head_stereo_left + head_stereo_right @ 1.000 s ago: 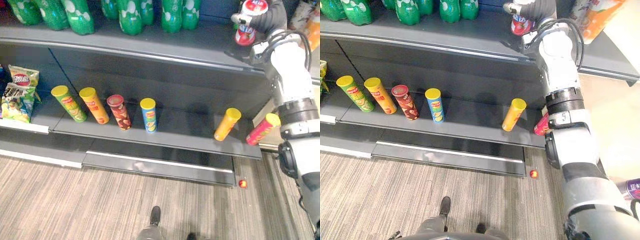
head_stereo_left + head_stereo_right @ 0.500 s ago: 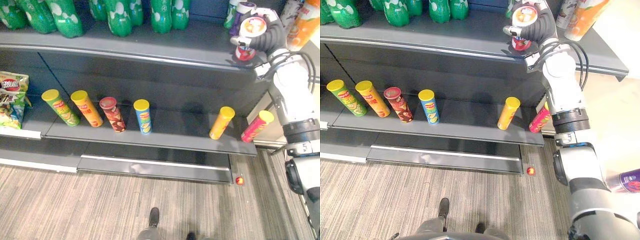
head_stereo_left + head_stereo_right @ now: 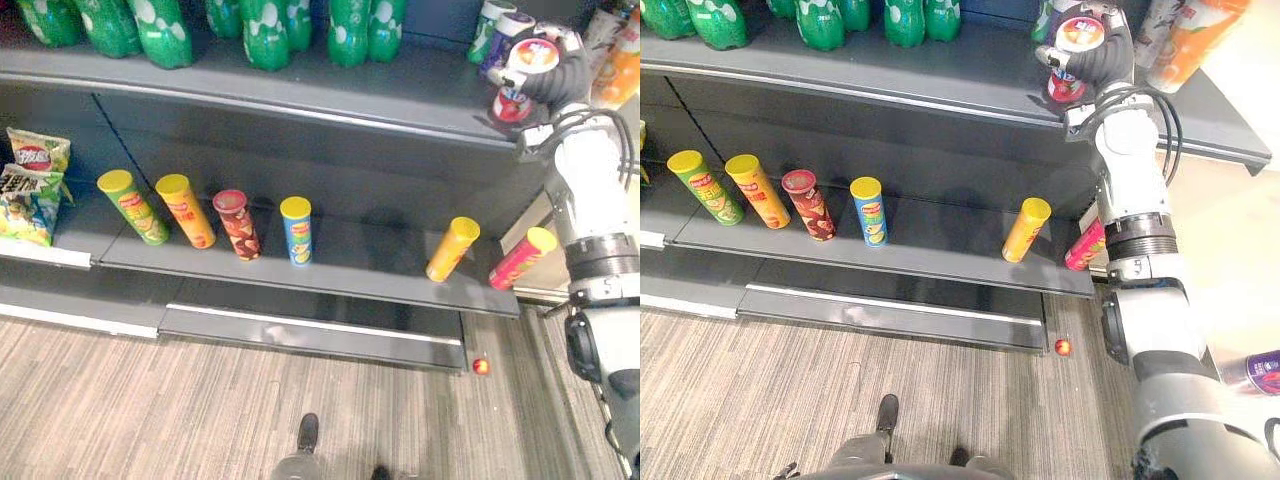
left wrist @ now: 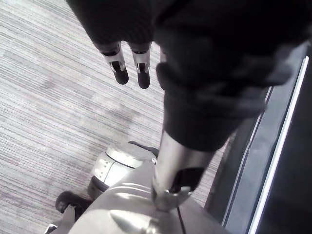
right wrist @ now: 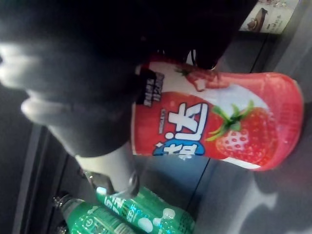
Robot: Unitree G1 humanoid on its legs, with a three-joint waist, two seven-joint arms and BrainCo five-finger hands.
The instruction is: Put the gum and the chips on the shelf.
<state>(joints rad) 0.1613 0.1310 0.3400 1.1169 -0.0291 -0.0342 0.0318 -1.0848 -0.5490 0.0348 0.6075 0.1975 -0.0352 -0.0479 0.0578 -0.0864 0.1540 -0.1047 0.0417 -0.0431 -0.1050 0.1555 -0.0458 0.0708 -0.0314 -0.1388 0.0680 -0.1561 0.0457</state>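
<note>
My right hand point(image 3: 1108, 58) reaches up to the top shelf point(image 3: 300, 95) and is shut on a red gum canister point(image 5: 219, 126) with a strawberry picture. The canister point(image 3: 512, 102) stands upright near the shelf's front edge at the right; whether its base touches the shelf I cannot tell. Several chip tubes point(image 3: 297, 230) lean on the lower shelf point(image 3: 330, 275), with a yellow tube point(image 3: 452, 248) and a pink tube point(image 3: 522, 258) at the right. My left hand point(image 4: 129, 68) hangs over the floor with straight fingers, holding nothing.
Green bottles point(image 3: 255, 25) line the top shelf's back. Cans point(image 3: 500, 25) and an orange bottle point(image 3: 1185, 35) stand close around the canister. Chip bags point(image 3: 30, 190) sit at the far left of the lower level. A small red ball point(image 3: 482, 366) lies on the floor.
The camera has barely shifted. My right hand has carried the gum canister a little to the right along the top shelf, down and toward the shelf's front edge.
</note>
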